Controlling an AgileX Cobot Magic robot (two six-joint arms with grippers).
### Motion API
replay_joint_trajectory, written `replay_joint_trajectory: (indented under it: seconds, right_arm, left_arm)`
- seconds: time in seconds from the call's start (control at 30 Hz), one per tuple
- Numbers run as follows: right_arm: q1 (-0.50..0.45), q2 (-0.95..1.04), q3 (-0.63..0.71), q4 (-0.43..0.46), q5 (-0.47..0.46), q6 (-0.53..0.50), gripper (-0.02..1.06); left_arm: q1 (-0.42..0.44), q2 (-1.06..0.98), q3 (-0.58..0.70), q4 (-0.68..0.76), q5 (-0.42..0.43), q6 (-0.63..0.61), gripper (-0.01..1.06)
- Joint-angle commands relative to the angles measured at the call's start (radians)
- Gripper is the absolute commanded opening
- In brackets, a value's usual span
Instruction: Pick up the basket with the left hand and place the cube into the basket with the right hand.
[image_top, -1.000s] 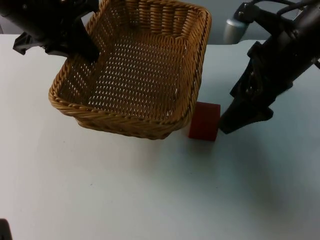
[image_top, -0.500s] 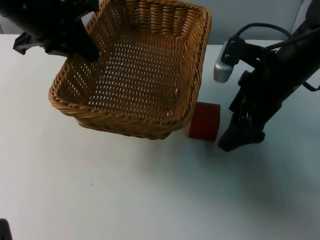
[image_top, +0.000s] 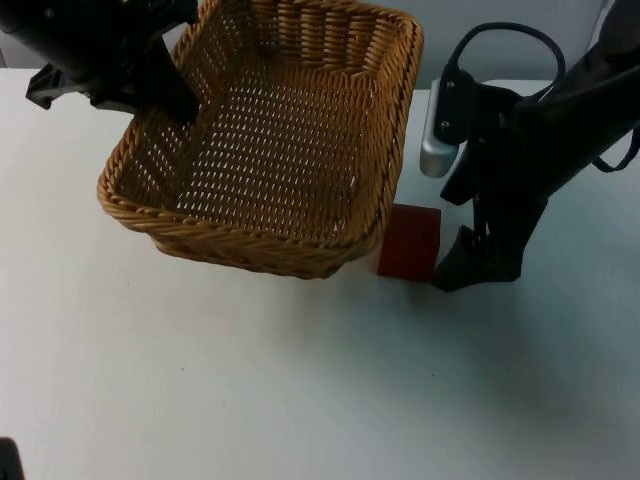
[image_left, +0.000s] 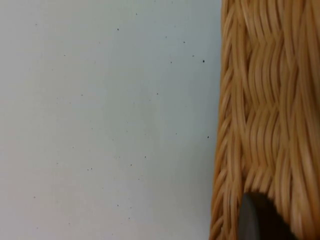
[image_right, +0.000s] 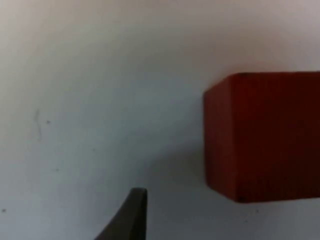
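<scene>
- My right gripper (image_top: 470, 268) is closing in on the red cube (image_top: 409, 243), having swung nearer over the last second; the grasp is looking imminent.
- The cube is sitting on the white table (image_top: 300, 380), just left of that gripper, beside the wicker basket (image_top: 270, 140).
- Its fingers are spread wide.
- My left gripper (image_top: 165, 95) is gripping the basket's far-left rim, holding it tilted.

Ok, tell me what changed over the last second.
The right gripper swung in toward the red cube, its wrist turning, and now sits right beside it without gripping. The left gripper stayed on the basket rim; basket and cube did not move.
</scene>
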Motion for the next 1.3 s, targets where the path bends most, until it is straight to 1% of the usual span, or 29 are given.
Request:
replay_joint_trajectory:
  seconds: [0.0,0.1,0.13,0.17,0.2,0.33,0.47,0.5,0.53,0.57,0.6,0.63,0.7,0.73,0.77,0.83,0.87,0.9,0.93,1.0,1.03,1.13,1.17,1.2,1.27]
  right_arm:
    - [0.002,0.014,0.005,0.01,-0.011,-0.025,1.03]
    - [0.015,0.04,0.005,0.011,-0.007,-0.032,1.03]
    - [0.015,0.054,0.005,0.019,-0.007,-0.044,1.03]
    - [0.025,0.063,0.005,0.051,-0.012,-0.074,1.03]
    - [0.025,0.063,0.005,0.051,-0.012,-0.074,1.03]
    - [0.048,0.088,0.003,0.18,-0.039,-0.179,1.03]
    - [0.056,0.094,0.003,0.204,-0.063,-0.19,1.02]
    - [0.058,0.094,0.003,0.204,-0.07,-0.186,0.97]
    - [0.058,0.094,0.003,0.204,-0.073,-0.186,0.94]
    - [0.058,0.094,0.003,0.204,-0.073,-0.186,0.94]
    - [0.058,0.094,0.003,0.206,-0.08,-0.174,0.84]
    - [0.058,0.094,0.003,0.206,-0.096,-0.144,0.69]
    - [0.058,0.094,0.003,0.204,-0.161,-0.07,0.32]
    - [0.058,0.092,0.003,0.185,-0.21,-0.014,0.0]
    - [0.058,0.092,0.003,0.185,-0.21,-0.014,0.0]
    - [0.058,0.074,0.003,0.179,-0.284,0.029,0.0]
    - [0.058,0.074,0.003,0.179,-0.284,0.029,0.0]
    - [0.058,0.059,0.003,0.179,-0.325,0.049,0.0]
    - [0.058,0.032,0.003,0.178,-0.405,0.106,0.0]
    - [0.053,-0.015,0.003,0.174,-0.525,0.15,0.0]
    - [0.053,-0.015,0.003,0.174,-0.525,0.15,0.0]
    - [0.053,-0.091,0.003,0.181,-0.654,0.155,0.0]
    - [0.053,-0.121,0.003,0.181,-0.681,0.155,0.0]
    - [0.053,-0.121,0.003,0.181,-0.681,0.155,0.0]
    - [0.062,-0.196,0.003,0.181,-0.732,0.155,0.0]
  left_arm:
    - [-0.002,-0.018,-0.011,-0.03,0.001,-0.007,0.0]
    - [-0.002,-0.018,-0.011,-0.03,-0.002,-0.007,0.0]
    - [-0.002,-0.018,-0.011,-0.03,-0.002,-0.007,0.0]
    - [-0.002,-0.018,-0.011,-0.03,-0.002,-0.007,0.0]
    - [-0.002,-0.018,-0.011,-0.03,-0.002,-0.007,0.0]
    - [-0.002,-0.018,-0.011,-0.03,-0.021,-0.007,0.0]
    - [-0.002,-0.018,-0.011,-0.03,-0.048,-0.007,0.0]
    - [-0.002,-0.018,-0.011,-0.03,-0.055,-0.007,0.0]
    - [-0.002,-0.018,-0.011,-0.03,-0.062,-0.007,0.0]
    - [-0.002,-0.018,-0.011,-0.03,-0.062,-0.007,0.0]
    - [-0.002,-0.018,-0.011,-0.03,-0.067,-0.007,0.0]
    - [-0.002,-0.018,-0.011,-0.03,-0.072,-0.007,0.0]
    - [-0.002,-0.018,-0.011,-0.03,-0.074,-0.007,0.0]
    - [-0.002,-0.018,-0.011,-0.03,-0.074,-0.007,0.0]
    - [-0.002,-0.018,-0.011,-0.03,-0.074,-0.007,0.0]
    - [-0.002,-0.018,-0.011,-0.03,-0.074,-0.007,0.0]
    - [-0.002,-0.018,-0.011,-0.03,-0.074,-0.007,0.0]
    - [-0.002,-0.018,-0.011,-0.03,-0.074,-0.007,0.0]
    - [-0.002,-0.018,-0.011,-0.03,-0.074,-0.007,0.0]
    - [-0.002,-0.018,-0.011,-0.03,-0.074,-0.007,0.0]
    - [-0.002,-0.018,-0.011,-0.03,-0.074,-0.007,0.0]
    - [-0.002,-0.018,-0.011,-0.03,-0.074,-0.007,0.0]
    - [-0.002,-0.018,-0.011,-0.03,-0.074,-0.007,0.0]
    - [-0.002,-0.018,-0.011,-0.03,-0.074,-0.007,0.0]
    - [-0.002,-0.018,-0.011,-0.03,-0.074,-0.007,0.0]
